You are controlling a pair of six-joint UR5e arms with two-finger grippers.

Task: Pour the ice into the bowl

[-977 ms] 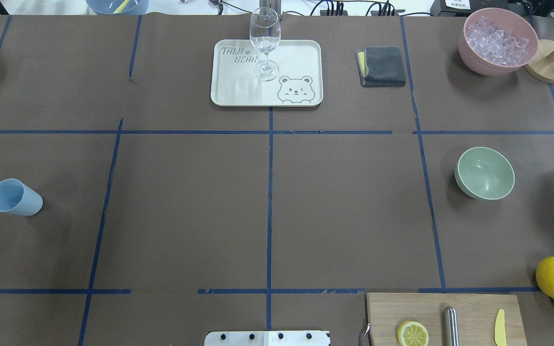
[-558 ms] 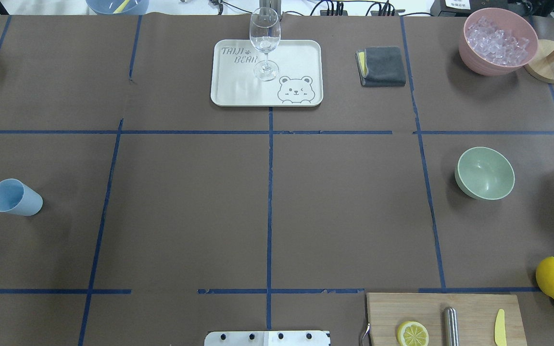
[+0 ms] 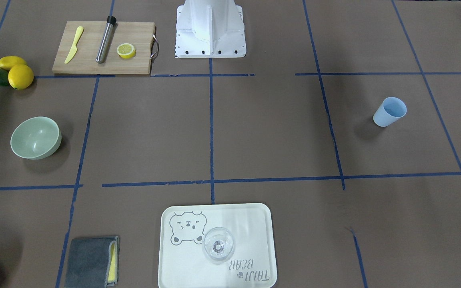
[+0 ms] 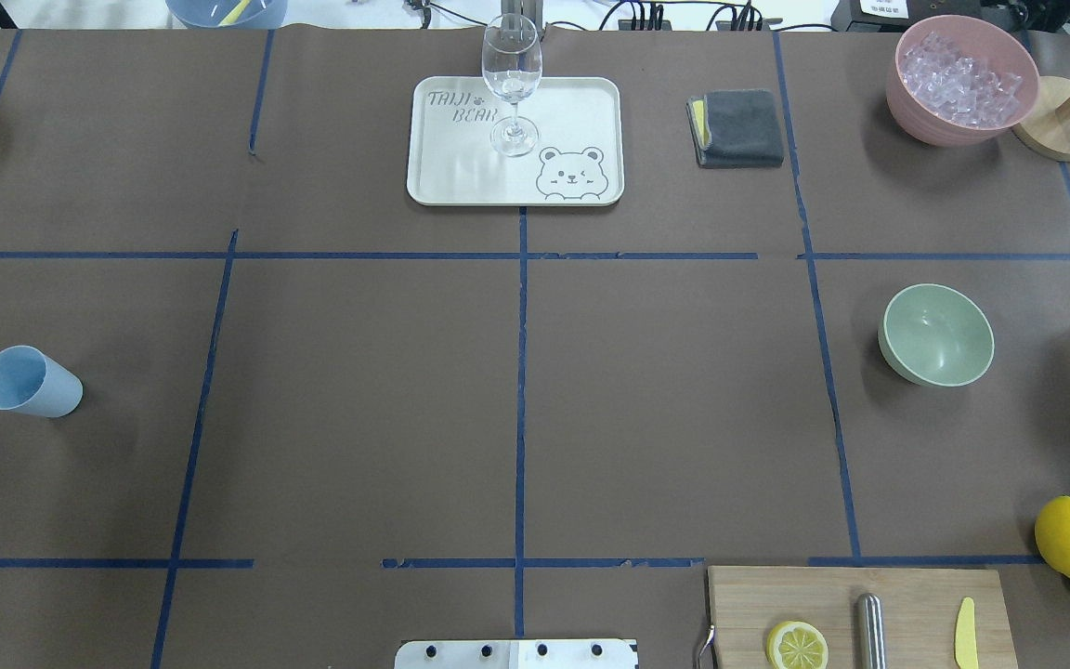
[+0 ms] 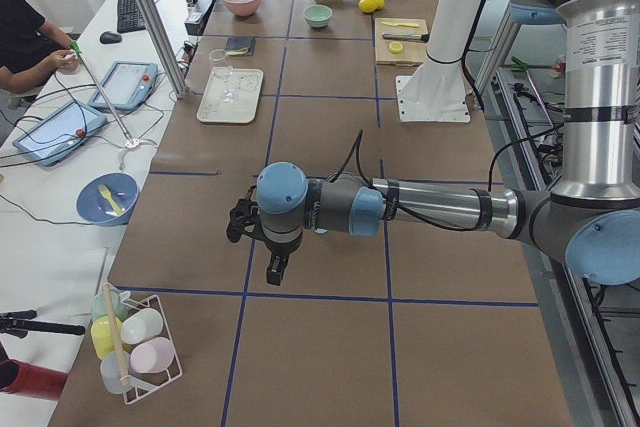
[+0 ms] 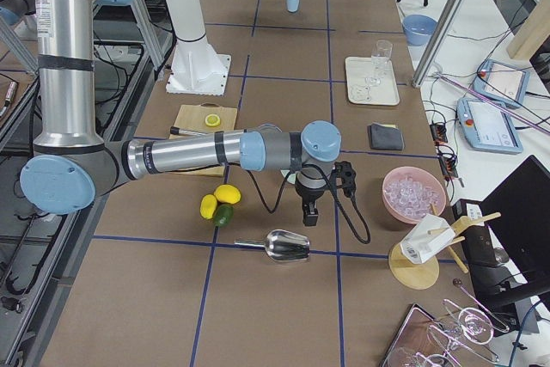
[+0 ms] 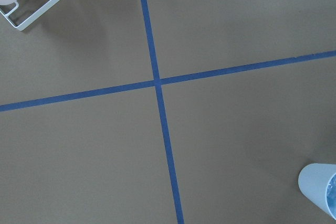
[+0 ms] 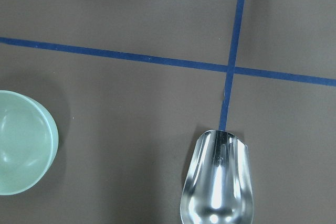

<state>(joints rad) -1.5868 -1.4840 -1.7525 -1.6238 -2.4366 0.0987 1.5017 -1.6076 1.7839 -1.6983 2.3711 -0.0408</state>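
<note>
Overhead exterior: the mint-green bowl (image 4: 936, 334) is seen upright and empty on the right half of the table. The ice (image 4: 960, 76) is heaped in a pink bowl (image 4: 911, 113) at the far right corner, well apart from the mint-green bowl. A wine glass (image 4: 511, 79) is noted upright on a bear-printed tray (image 4: 581, 111), a folded grey cloth (image 4: 741, 127) to its right, and a blue cup (image 4: 29, 382) far to the left. A lemon half (image 4: 796, 645) is seen on the cutting board (image 4: 739, 604) at the near edge.

Exterior front-facing: the same layout is seen mirrored. The mint-green bowl is empty, and only a sliver of the ice shows at the bottom left corner.

Exterior left: the left gripper (image 5: 278, 269) is held pointing down above bare table. Whether its fingers are apart or together cannot be told.

Exterior right: the right gripper (image 6: 308, 212) is held pointing down above a metal scoop (image 6: 288, 247) lying on the table, with the ice in its pink bowl off to one side. Its finger state cannot be told either.

Left wrist-mounted: crossed blue tape lines are seen, with the blue cup at the lower right and a wire rack (image 7: 31, 9) at the upper left.

Right wrist-mounted: the mint-green bowl is seen empty at the left edge. The scoop lies empty at the bottom, apart from the bowl.
</note>
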